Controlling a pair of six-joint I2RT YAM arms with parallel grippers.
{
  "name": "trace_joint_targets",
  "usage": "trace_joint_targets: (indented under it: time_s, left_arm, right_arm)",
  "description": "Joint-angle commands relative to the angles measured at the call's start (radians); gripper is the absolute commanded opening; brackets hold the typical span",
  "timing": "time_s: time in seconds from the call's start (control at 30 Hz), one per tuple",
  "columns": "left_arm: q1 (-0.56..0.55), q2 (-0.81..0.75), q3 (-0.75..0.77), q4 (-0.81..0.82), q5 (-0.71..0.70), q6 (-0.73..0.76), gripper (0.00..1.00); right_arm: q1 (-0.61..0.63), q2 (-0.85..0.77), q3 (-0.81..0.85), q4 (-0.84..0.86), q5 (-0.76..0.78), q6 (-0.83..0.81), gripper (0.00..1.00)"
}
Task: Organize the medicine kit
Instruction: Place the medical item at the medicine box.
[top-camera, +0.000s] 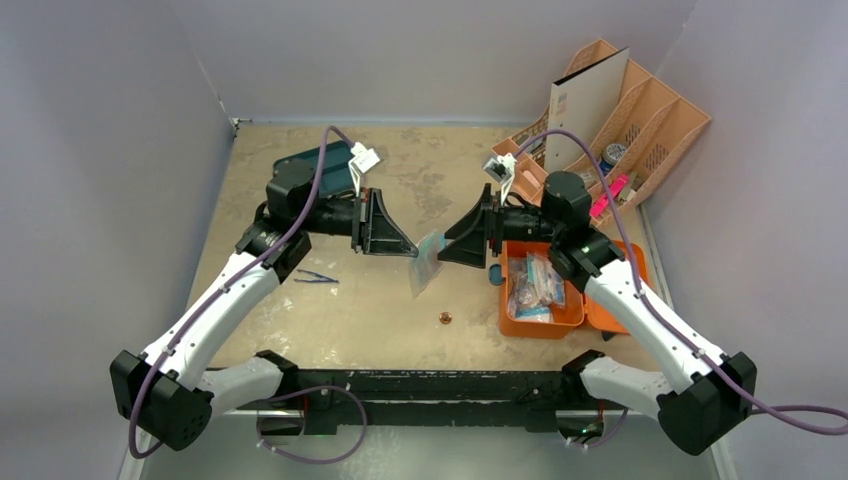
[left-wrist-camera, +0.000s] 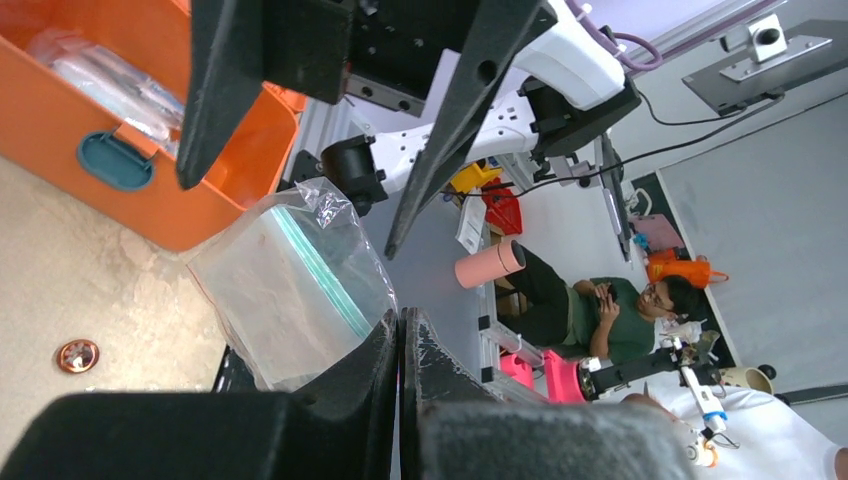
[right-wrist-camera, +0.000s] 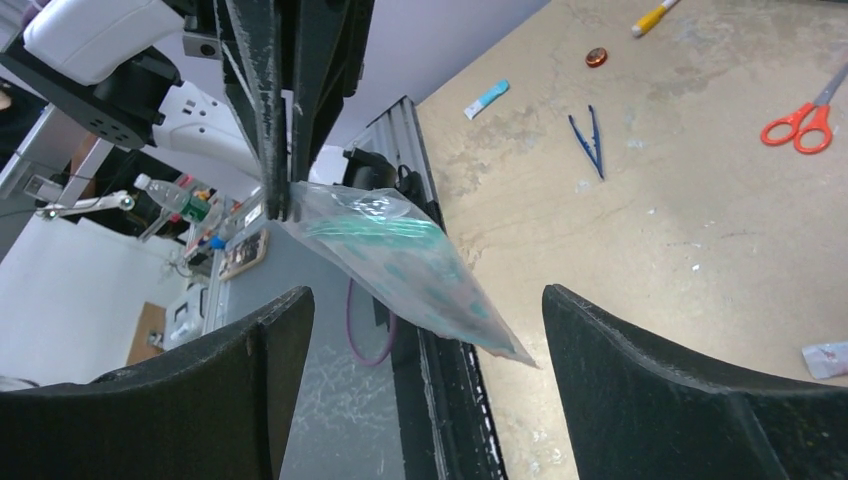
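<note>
**Medicine kit sort: partly filled, loose stock outstanding**

Beige, scuffed tabletop (top-camera: 400, 180) boxed in by pale lilac walls. Clock positions are read from the table's middle in the overhead view.

**Item 1, medicine kit** (top-camera: 540, 328): orange case at 4 o'clock, beside the right arm. The lid is thrown open to the right and a grey-blue latch (left-wrist-camera: 115, 161) shows on the front wall. Several clear packets (top-camera: 535, 285) lie inside, so filling has begun.

**Item 2, zip bag** (top-camera: 427, 262): clear with a teal seal strip, hanging in the air at table centre between the two arms. No contents can be made out through it.

**Item 3, left gripper** (top-camera: 415, 252): fingers pressed together on the bag's upper edge, carrying it alone.

**Item 4, right gripper** (top-camera: 445, 247): fingers spread wide, facing the bag and not touching it.

**Item 5, loose goods on the table:**
- blue tweezers (top-camera: 315, 275) at 8 o'clock
- small copper disc (top-camera: 445, 318) at 6 o'clock
- seen only by the right wrist camera: orange scissors (right-wrist-camera: 805, 120), a short teal tube (right-wrist-camera: 487, 97), a yellow marker (right-wrist-camera: 655, 15) and a flat packet (right-wrist-camera: 825, 357)

**Item 6, bystanders:** peach desk organizer (top-camera: 660, 120) at 1 o'clock and dark teal tray (top-camera: 310, 165) at 11 o'clock.

**Status, by estimate:** early to middle. Done: case open and a first layer packed. Outstanding: getting the bag over to the kit side, probably with the right gripper closing on it, then gathering the loose tools and shutting the lid.
</note>
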Motion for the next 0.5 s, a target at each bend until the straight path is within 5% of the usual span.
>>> trace_joint_targets:
  time_s: [0.0, 0.3, 0.47]
  left_arm:
    - [-0.007, -0.020, 0.052, 0.133, 0.038, -0.060, 0.00]
    - [-0.007, -0.014, 0.039, 0.149, 0.049, -0.067, 0.00]
    - [-0.007, -0.006, 0.021, 0.147, 0.047, -0.059, 0.00]
  right_arm:
    - [0.013, 0.027, 0.041, 0.107, -0.068, 0.017, 0.86]
    - [0.037, 0.048, 0.004, 0.242, -0.170, 0.089, 0.69]
    - [0.037, 0.044, 0.001, 0.238, -0.177, 0.085, 0.31]
